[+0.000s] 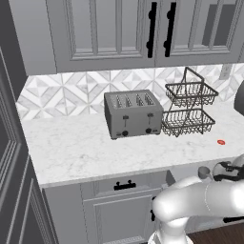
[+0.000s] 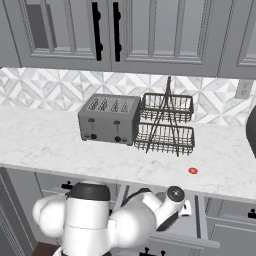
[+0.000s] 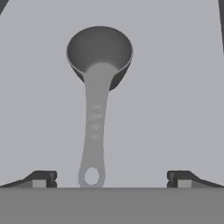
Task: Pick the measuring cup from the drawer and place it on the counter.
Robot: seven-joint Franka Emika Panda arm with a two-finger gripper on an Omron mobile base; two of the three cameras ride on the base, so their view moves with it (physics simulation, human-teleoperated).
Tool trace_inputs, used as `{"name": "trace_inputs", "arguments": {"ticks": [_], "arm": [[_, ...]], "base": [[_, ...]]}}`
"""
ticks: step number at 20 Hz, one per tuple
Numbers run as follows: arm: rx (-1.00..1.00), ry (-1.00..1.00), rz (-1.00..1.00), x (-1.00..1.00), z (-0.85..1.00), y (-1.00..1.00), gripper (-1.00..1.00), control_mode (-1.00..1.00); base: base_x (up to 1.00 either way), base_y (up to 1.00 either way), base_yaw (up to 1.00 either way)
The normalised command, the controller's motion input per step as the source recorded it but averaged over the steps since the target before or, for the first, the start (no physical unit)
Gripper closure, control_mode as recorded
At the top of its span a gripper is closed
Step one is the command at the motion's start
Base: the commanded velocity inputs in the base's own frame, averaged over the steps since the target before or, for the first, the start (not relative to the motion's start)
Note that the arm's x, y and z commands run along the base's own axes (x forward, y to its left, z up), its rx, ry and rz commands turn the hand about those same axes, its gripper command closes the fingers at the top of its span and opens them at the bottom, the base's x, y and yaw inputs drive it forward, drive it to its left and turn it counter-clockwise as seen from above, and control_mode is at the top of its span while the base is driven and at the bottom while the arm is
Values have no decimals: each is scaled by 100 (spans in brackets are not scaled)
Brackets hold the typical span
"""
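Measuring cup (image 3: 99, 61): lies on the pale grey floor of the drawer (image 3: 175, 87), bowl mouth up.
Long axis: in the hand view the thin straight handle runs from the bowl at the top down to a holed tip at the bottom edge, so the handle end points toward the end effector and the bowl points away.
End effector (image 3: 111, 179): fingers spread wide, nothing between them; the two dark fingertips (image 3: 41, 179) stand either side of the handle tip, apart from it, the tip nearer the left one in that view.
Arm: in the right base view the hand reaches down below the tabletop edge.
Tabletop (image 1: 81, 147): white marble slab above the drawer.
On the tabletop: a grey toaster (image 1: 133, 113) near the backsplash, a two-tier wire basket rack (image 1: 189, 109) just beside it, a tiny red disc (image 1: 220, 142) near the front edge.
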Motion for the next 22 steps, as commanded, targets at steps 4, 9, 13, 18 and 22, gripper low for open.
{"name": "trace_inputs", "arguments": {"ticks": [4,9,13,18,22], "arm": [[4,0,1,32,0,-14,-100,-100],[1,0,0,17,-9,0,-100,-100],[0,0,0,2,-19,0,-100,-100],[0,0,0,0,-15,0,-100,-100],[0,1,0,7,-4,1,-100,-100]], "base": [[0,0,0],[0,0,0],[0,0,0],[0,0,0],[0,0,0]]}}
